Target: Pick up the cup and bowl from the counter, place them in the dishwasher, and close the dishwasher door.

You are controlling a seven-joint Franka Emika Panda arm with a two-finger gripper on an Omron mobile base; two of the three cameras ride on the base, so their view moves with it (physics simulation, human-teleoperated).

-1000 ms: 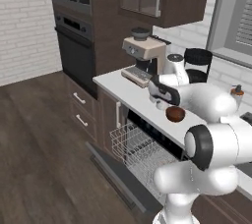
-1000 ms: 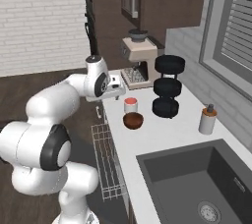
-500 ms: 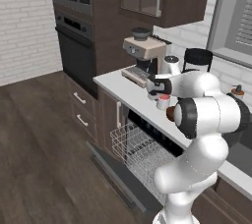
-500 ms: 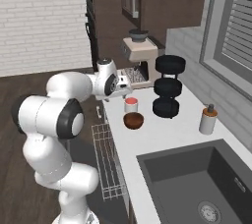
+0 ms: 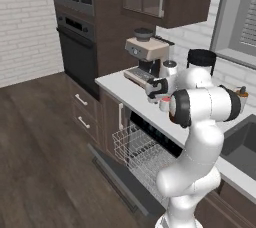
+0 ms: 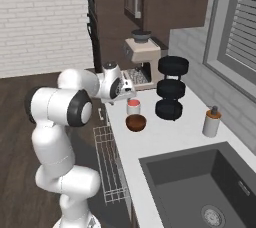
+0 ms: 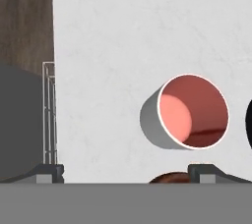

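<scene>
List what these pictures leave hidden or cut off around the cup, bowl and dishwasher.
- Bowl: hand view, cut by the bottom band; left base view, behind the arm.
- Cup: left base view, partly behind the arm.
- Dishwasher door: right base view, hidden by the counter and arm.

A coffee machine point(image 6: 141, 58) is sitting at the far end, a black three-tier rack point(image 6: 171, 88) is standing beside it, and a soap bottle point(image 6: 212, 121) is standing near the sink point(image 6: 200, 182).
</scene>
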